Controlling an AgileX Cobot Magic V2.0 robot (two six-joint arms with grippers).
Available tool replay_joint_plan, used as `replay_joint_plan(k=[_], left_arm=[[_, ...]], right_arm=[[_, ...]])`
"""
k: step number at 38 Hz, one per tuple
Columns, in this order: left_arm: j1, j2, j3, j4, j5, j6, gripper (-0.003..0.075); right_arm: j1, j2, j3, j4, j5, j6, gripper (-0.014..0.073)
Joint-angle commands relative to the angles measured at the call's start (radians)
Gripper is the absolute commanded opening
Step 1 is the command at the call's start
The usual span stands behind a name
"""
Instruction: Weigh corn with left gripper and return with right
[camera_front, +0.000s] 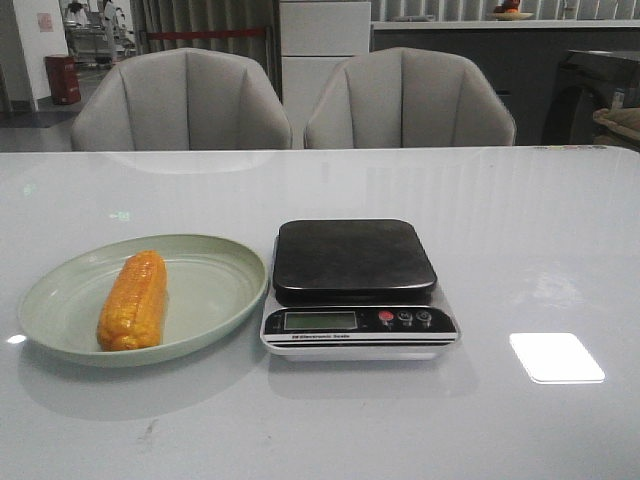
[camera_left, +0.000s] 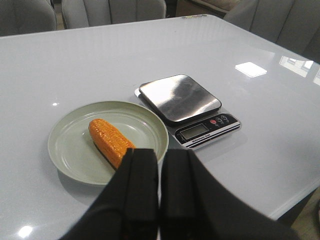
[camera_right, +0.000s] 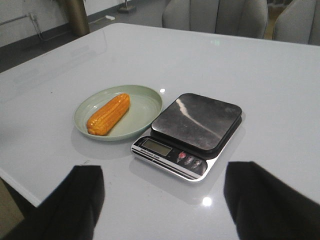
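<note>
since the corn (camera_front: 133, 300) lies back on the green plate (camera_front: 215, 300), just left of the scale (camera_front: 356, 288) on the bench (camera_front: 540, 250), every step looks done; now the left tool (camera_left: 159, 200), fingers pressed together and empty, has nothing left to do. front view shows neither arm; only the wrist views do, the right tool (camera_right: 162, 205) spread wide, holding nothing.
</note>
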Motion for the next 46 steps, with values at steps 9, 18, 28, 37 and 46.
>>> replay_joint_plan(k=[9, 18, 28, 37, 46], left_arm=[[0.002, 0.010, -0.026, 0.002, -0.070, 0.002, 0.0114], [0.002, 0.010, -0.026, 0.002, -0.070, 0.002, 0.0114], [0.004, 0.010, -0.026, 0.002, -0.070, 0.002, 0.0114], [0.183, -0.001, 0.039, 0.098, -0.182, 0.002, 0.0114], [0.426, -0.121, 0.290, 0.100, -0.477, 0.002, 0.0114]], right_arm=[[-0.005, -0.023, 0.014, -0.063, -0.175, -0.010, 0.0141], [-0.005, -0.023, 0.014, -0.063, -0.175, -0.010, 0.0207], [-0.005, -0.023, 0.014, -0.063, -0.175, -0.010, 0.0207], [-0.005, -0.023, 0.014, -0.063, -0.175, -0.010, 0.0207], [-0.005, -0.023, 0.014, -0.063, -0.175, -0.010, 0.0207]])
